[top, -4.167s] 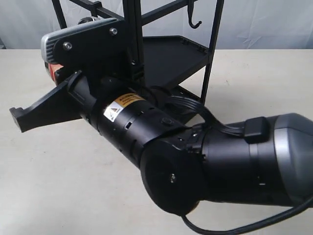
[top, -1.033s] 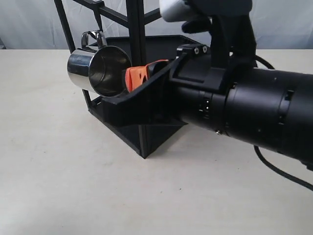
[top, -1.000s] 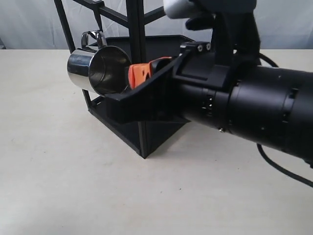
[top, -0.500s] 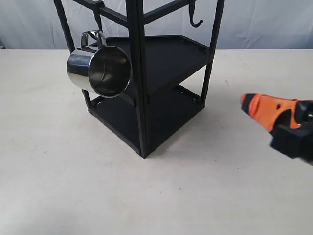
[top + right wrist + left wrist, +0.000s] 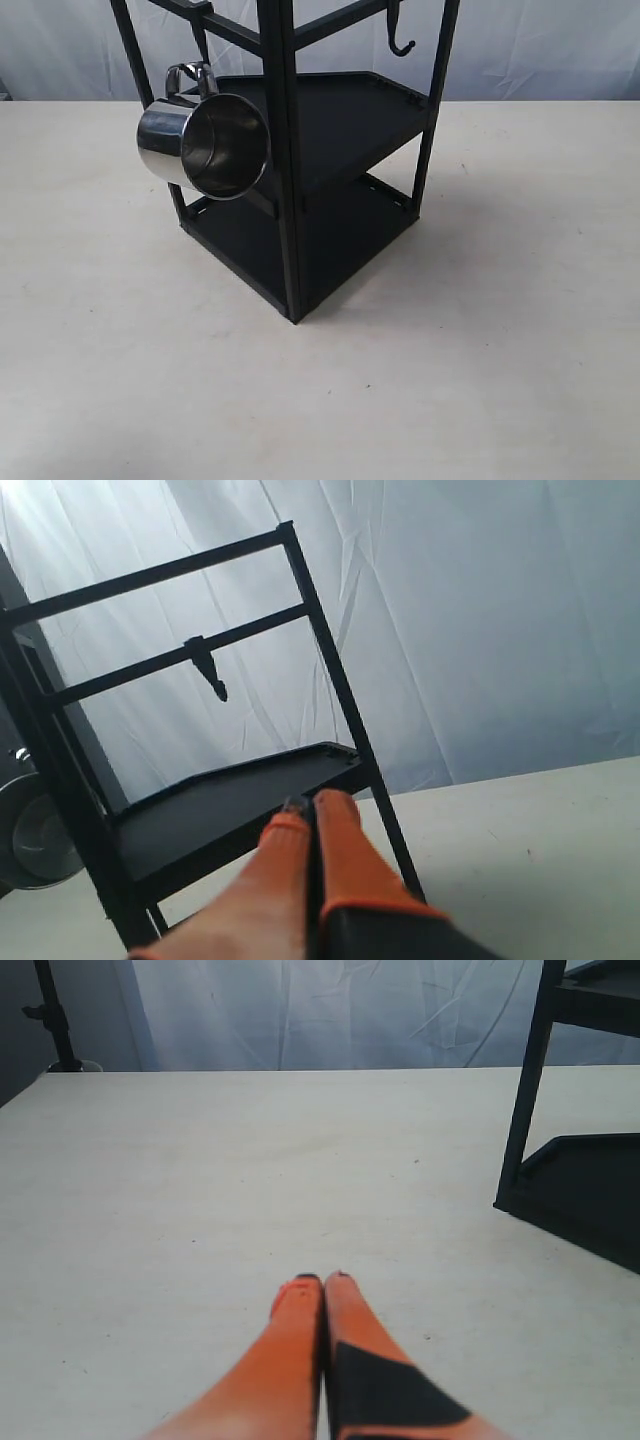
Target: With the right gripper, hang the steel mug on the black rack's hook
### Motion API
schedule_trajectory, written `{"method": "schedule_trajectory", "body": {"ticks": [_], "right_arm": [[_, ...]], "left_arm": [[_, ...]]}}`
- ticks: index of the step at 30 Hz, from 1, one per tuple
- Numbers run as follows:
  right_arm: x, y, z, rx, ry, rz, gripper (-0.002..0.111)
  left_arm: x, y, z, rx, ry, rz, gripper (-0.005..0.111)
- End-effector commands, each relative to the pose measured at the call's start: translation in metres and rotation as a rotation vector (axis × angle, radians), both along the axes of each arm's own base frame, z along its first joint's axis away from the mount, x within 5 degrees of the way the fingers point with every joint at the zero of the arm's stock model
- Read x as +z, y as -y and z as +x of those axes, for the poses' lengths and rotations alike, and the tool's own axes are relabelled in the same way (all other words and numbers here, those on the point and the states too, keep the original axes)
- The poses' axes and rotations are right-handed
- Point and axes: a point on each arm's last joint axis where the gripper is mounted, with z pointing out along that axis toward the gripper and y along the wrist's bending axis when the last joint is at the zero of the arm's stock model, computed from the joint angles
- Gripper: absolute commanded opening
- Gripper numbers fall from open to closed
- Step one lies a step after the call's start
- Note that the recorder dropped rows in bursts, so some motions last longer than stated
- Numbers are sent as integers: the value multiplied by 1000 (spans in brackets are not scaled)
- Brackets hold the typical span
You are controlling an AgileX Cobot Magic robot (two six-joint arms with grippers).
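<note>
Exterior view: steel mug (image 5: 203, 145) hangs by its handle loop from a hook (image 5: 200, 40) at the black rack (image 5: 300, 150)'s 10 o'clock corner, tipped sideways, open mouth facing the camera; second hook (image 5: 400, 40) at 1 o'clock bare; rack stands on the pale table (image 5: 480, 330). Right wrist view: right gripper (image 5: 312, 805) off the mug, orange fingers (image 5: 340, 850) pressed together, holding nothing, aimed at the rack's upper shelf. Left wrist view: left gripper (image 5: 322, 1282) low over the table, fingers likewise pressed together, rack foot at 2 o'clock, well apart.
</note>
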Motion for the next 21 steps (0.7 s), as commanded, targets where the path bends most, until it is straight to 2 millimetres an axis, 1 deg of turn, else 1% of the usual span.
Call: {"method": "schedule_trajectory", "body": {"ticks": [1,5,10,14,17,21], "right_arm": [[-2,0,0,-6,-2,2,-1],[-2,0,0,8,-6,42,-1],[-1,2,0,-4,-21,171,-1],[-1,4,0,-3,-56,341,-1],[-1,7,1,-23,-72,433,-1],[-1,8,1,-25,-74,448,-1]], "left_arm": [[2,0,1,-4,12,-4,0],[2,0,1,-4,12,-4,0],[2,0,1,-4,12,-4,0],[2,0,1,-4,12,-4,0],[2,0,1,-4,12,-4,0],[2,0,1,-4,12,-4,0]]}}
